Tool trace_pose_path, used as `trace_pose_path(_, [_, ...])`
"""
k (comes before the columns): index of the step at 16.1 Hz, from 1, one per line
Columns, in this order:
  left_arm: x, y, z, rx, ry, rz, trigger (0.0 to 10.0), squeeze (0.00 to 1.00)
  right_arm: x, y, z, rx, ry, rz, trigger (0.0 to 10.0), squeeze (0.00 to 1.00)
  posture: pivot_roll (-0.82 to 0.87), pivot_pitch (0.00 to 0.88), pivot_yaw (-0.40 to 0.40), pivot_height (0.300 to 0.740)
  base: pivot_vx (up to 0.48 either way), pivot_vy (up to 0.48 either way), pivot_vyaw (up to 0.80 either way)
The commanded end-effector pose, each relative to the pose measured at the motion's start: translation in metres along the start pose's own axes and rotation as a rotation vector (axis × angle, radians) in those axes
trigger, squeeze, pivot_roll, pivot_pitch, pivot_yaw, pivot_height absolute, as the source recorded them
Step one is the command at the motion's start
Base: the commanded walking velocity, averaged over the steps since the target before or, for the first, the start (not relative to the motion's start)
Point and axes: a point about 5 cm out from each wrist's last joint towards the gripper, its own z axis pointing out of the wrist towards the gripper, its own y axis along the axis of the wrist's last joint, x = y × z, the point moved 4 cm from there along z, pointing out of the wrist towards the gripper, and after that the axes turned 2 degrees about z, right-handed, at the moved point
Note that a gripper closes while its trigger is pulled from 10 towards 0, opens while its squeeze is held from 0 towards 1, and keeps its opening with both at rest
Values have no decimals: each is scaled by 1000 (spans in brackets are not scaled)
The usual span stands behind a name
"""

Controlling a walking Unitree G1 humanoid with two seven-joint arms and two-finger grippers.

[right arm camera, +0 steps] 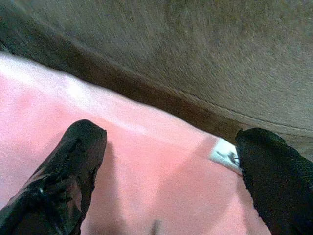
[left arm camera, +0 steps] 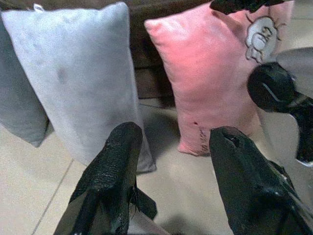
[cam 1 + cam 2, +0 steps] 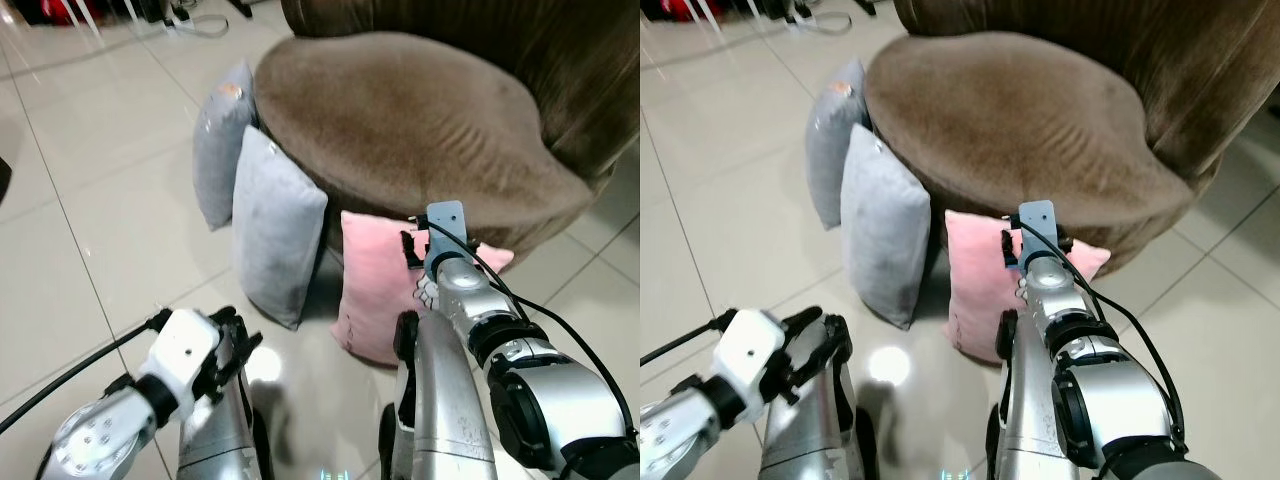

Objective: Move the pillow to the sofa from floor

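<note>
My left gripper [image 3: 232,345] hangs low over the tiled floor [image 3: 90,210], fingers spread apart, holding nothing. My right gripper [image 1: 171,166] is out at the top edge of the pink pillow [image 3: 375,290], fingers parted wide with the pink fabric between them; not clamped. The pink pillow stands on the floor, leaning against the front of the brown sofa [image 3: 400,120]. To its left, a grey pillow [image 3: 272,225] leans on the sofa the same way, near it but apart; a second grey pillow [image 3: 220,140] stands behind that one, farther along the sofa's curve. Open floor lies left of the sofa; the sofa seat above the pillows is bare.

Left wrist view: a cartoon patch [image 2: 261,32] on the pink pillow's face, bare tile at its foot. Right wrist view: a small white tag [image 1: 224,154] at the pillow's top seam, sofa upholstery just beyond.
</note>
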Motion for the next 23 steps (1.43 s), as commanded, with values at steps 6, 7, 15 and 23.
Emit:
trace_pose_path(6, [-6, -2, -12, 43, -18, -11, 10000, 0, 24, -44, -9, 204, 123, -240, 10000, 0, 120, 259, 30, 430, 0, 0, 0])
trace_pose_path(7, [-7, -2, -13, 46, -24, -15, 10000, 0, 29, -51, -12, 229, 164, -240, 10000, 0, 120, 259, 30, 430, 0, 0, 0])
trace_pose_path(15, [-12, 0, -12, 45, -48, -22, 10000, 0, 36, -51, -13, 235, 217, -240, 0, 0, 118, 250, 27, 430, 0, 0, 0])
trace_pose_path(23, [-17, 1, -11, 41, -67, -34, 10000, 0, 36, -47, -12, 219, 219, -236, 0, 0, 114, 242, 19, 430, 0, 0, 0])
